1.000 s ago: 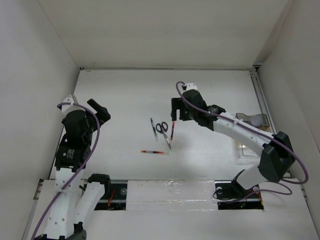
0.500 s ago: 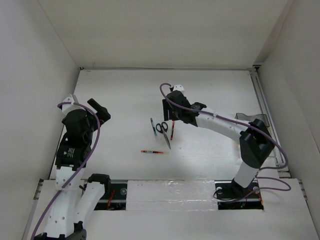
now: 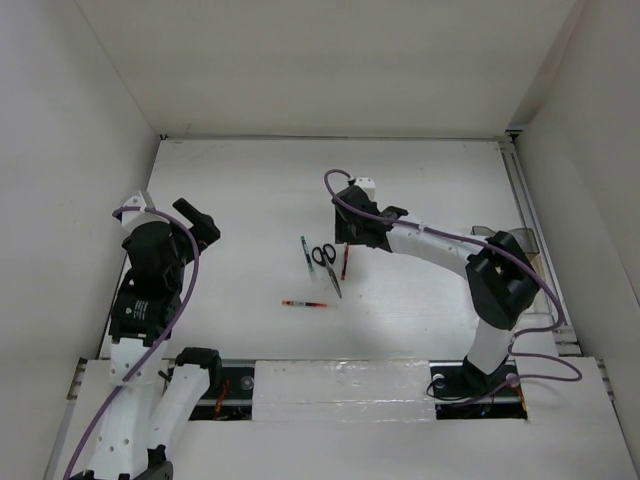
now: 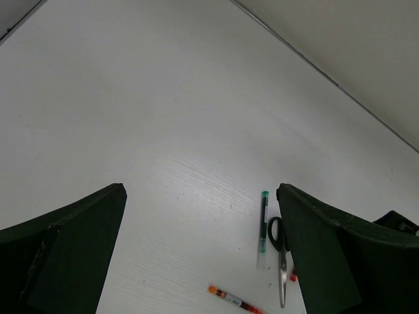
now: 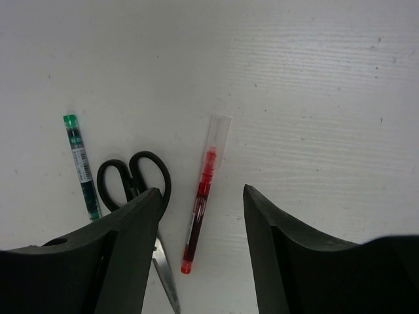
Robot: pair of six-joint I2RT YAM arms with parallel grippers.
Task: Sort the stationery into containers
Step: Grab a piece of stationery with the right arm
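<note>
While your right gripper (image 5: 201, 261) hangs low over the middle of the table (image 3: 240, 190), its fingers (image 5: 124, 261) stand apart and straddle a red pen (image 5: 204, 196), one on each side. The wrist view shows neither finger touching the pen, so nothing is grasped. That pen lies running near to far. Just to its left you see the black-handled scissors (image 5: 137, 183), with the loops at the far end and the blades pointing near. The left finger of this gripper hides part of the blades. Just left of the scissors lies the green pen (image 5: 82, 168), almost parallel to them. A second red pen (image 3: 304, 303) lies crosswise, nearer to you and apart from the other three. Your left gripper (image 4: 200, 261) sits raised at the left side of the table, well away from the stationery, with its fingers spread wide and empty. At the right edge a smoky container (image 3: 483, 232) shows partly behind the right arm
</note>
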